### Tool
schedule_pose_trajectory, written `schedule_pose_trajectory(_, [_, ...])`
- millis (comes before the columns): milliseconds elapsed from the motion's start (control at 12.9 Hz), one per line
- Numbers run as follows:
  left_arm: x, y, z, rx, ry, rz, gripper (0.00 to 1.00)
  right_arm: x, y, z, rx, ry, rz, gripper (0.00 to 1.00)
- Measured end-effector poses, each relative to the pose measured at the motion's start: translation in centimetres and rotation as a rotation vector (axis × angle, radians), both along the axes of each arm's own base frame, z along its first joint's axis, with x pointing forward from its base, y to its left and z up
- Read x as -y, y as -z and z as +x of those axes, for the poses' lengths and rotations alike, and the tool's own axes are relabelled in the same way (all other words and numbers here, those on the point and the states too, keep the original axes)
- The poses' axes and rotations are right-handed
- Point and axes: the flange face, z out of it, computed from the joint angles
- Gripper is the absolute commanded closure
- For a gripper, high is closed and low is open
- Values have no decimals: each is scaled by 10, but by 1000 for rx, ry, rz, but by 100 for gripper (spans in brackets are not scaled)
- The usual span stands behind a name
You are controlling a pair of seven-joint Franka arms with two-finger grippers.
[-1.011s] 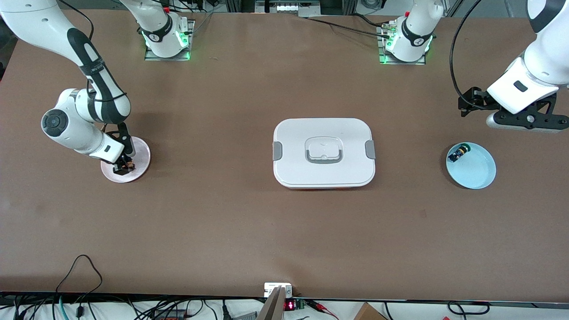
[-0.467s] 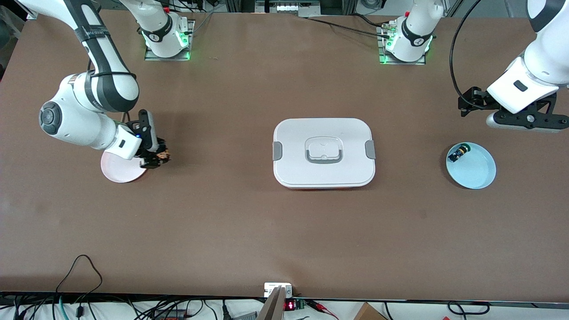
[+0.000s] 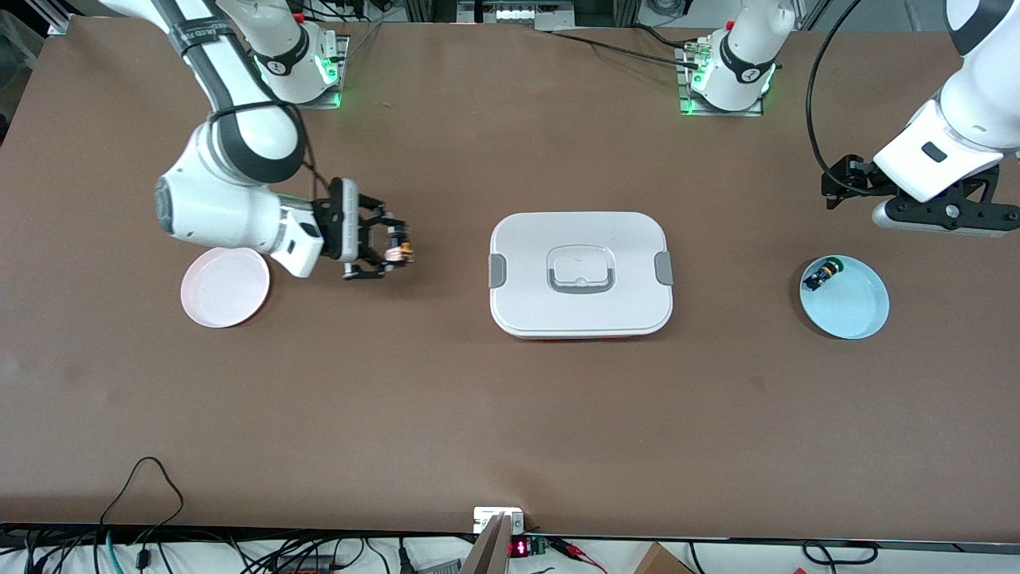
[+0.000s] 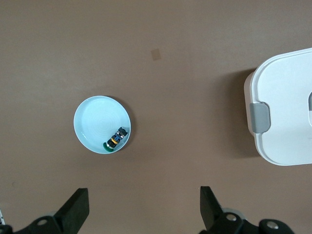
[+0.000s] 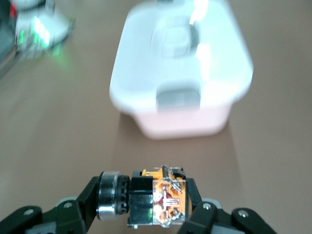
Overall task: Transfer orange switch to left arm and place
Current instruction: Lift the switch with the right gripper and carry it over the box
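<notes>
While the left arm waits near the tabletop's edge at its own end, the right tool hangs in the air over bare tabletop between the pink plate and the box, its fingers closed on the orange switch. In the right wrist view the switch sits clamped crosswise between the two black fingers, its silver ring and black section at one side and its orange body with metal contacts at the other. The box lies ahead of it, lid on, one grey side clip facing the tool.

The pink plate lies toward the right arm's end of the tabletop, with nothing on it. The box rests at the middle of the tabletop, well apart from both plates.

The left tool is up over the tabletop just beside the blue plate, its fingers spread wide and holding nothing. A small black part with blue and yellow-green bits lies in the blue plate against its rim.
</notes>
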Motion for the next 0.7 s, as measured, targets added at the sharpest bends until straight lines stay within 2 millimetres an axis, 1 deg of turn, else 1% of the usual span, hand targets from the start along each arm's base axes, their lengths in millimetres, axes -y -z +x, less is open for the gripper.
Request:
schedule_pose_trajectory(156, [1,1,0,-2,2,0,0,-46,-11,-9,-44,103,139,100])
schedule_pose_trajectory(311, [6,7,2,-15,10,0,0,-83,-26,-14,-111,185,286,100])
schedule_pose_trajectory(467, [9,10,2,-25,16,1,0,-112,-42,-15,-172,244,414,100])
schedule_pose_trajectory(700, [6,23,3,-77,9,7,0,-149,-63,-15,-244,298,565,100])
